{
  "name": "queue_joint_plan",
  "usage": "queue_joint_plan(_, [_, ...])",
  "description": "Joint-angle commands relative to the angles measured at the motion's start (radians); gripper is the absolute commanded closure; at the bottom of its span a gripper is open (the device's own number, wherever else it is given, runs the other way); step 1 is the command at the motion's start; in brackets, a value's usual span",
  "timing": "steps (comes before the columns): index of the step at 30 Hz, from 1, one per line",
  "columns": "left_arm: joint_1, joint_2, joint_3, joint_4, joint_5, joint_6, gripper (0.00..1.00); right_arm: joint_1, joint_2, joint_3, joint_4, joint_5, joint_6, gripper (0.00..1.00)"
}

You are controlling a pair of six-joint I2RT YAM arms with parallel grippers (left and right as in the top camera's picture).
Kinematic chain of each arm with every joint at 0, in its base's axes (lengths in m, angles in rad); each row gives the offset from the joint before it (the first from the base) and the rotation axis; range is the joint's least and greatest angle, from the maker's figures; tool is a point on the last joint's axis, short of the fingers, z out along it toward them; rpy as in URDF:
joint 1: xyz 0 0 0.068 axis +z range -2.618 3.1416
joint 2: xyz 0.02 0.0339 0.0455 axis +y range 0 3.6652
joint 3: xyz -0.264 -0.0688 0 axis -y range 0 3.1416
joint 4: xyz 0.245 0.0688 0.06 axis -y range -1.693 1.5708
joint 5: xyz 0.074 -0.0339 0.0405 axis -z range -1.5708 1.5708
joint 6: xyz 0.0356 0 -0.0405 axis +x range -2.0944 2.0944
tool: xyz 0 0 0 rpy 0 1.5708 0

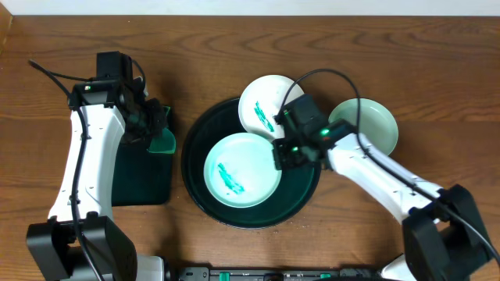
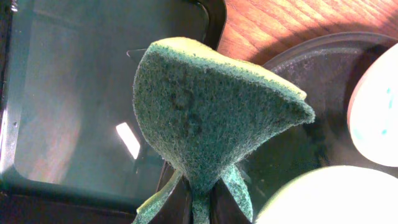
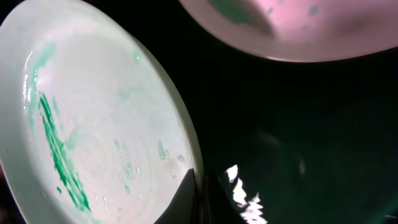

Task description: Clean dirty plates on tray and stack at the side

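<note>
The round dark tray [image 1: 301, 199] holds a mint plate [image 1: 242, 170] with a teal smear. My right gripper [image 1: 280, 148] is shut just above that plate's right rim, holding nothing. A white plate [image 1: 266, 101] with a smear rests on the tray's far rim. A second mint plate [image 1: 367, 125] lies on the table right of the tray. My left gripper [image 1: 156, 125] is shut on a green sponge [image 2: 205, 106], above the rectangular tray.
A rectangular dark tray [image 1: 144, 176] lies left of the round tray, under my left arm. The wooden table's far edge [image 1: 250, 17] runs along the top. In the left wrist view the round tray's rim [image 2: 311, 56] and the white plate [image 2: 376, 112] lie to the right.
</note>
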Motion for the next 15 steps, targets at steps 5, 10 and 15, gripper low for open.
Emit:
queue_joint_plan(5, [0.001, -0.012, 0.023, 0.013, 0.008, 0.024, 0.93, 0.063, 0.118, 0.029, 0.004, 0.072, 0.181, 0.99])
queue_joint_plan(10, [0.001, -0.012, 0.018, 0.015, 0.002, 0.023, 0.93, 0.066, 0.153, 0.078, -0.029, 0.098, 0.179, 0.99])
queue_joint_plan(15, [0.001, -0.012, 0.008, 0.021, 0.002, -0.014, 0.93, 0.064, 0.169, 0.084, -0.032, 0.084, 0.166, 0.73])
